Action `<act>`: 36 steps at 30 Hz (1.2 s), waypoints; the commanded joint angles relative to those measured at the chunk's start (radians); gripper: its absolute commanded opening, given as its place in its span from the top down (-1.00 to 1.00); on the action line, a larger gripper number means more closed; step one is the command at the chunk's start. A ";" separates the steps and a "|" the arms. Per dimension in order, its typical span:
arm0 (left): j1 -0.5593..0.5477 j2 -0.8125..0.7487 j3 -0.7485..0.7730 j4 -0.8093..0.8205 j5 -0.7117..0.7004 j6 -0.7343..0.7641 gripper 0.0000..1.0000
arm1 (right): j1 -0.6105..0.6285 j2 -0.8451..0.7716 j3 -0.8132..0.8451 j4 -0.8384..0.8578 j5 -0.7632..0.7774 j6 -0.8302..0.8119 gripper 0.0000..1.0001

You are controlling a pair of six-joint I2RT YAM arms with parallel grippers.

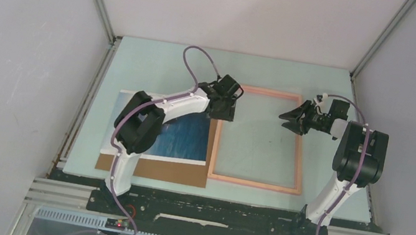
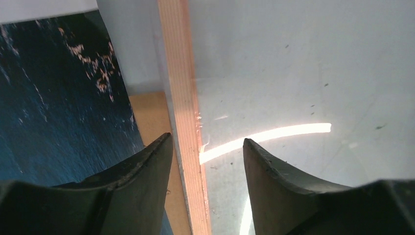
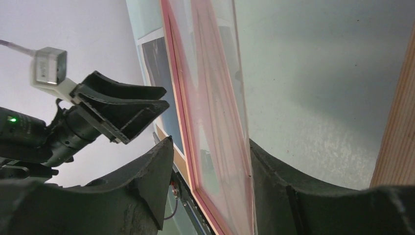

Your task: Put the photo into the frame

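Note:
The salmon-pink frame (image 1: pixel 252 183) lies flat on the table, right of centre. The photo (image 1: pixel 186 139), blue sea with a white border, lies to its left, partly under my left arm. My left gripper (image 1: pixel 224 104) hangs over the frame's left rail near the far corner. In the left wrist view the jaws (image 2: pixel 208 147) stand open astride that rail (image 2: pixel 178 73), with the photo (image 2: pixel 49 98) beside it. My right gripper (image 1: pixel 287 120) is open above the frame's right side. In its wrist view a see-through, pink-edged pane (image 3: pixel 215 122) stands tilted between the fingers (image 3: pixel 210 147), touching only one.
A brown cardboard sheet (image 1: pixel 153 170) lies under the photo, showing along its near edge and beside the frame (image 2: pixel 149 112). Grey walls close in the table on three sides. The frame's right rail (image 3: pixel 399 122) runs close by the right gripper.

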 commanded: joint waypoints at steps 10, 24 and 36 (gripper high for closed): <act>-0.008 0.071 0.055 -0.075 -0.033 0.013 0.04 | 0.018 -0.040 0.029 0.003 -0.025 -0.010 -0.17; -0.011 0.109 0.043 -0.121 -0.042 -0.009 0.45 | 0.024 -0.042 0.029 -0.014 -0.012 -0.023 -0.17; -0.025 0.200 0.069 -0.178 -0.048 -0.022 0.60 | 0.029 -0.057 0.029 -0.038 0.018 -0.040 -0.22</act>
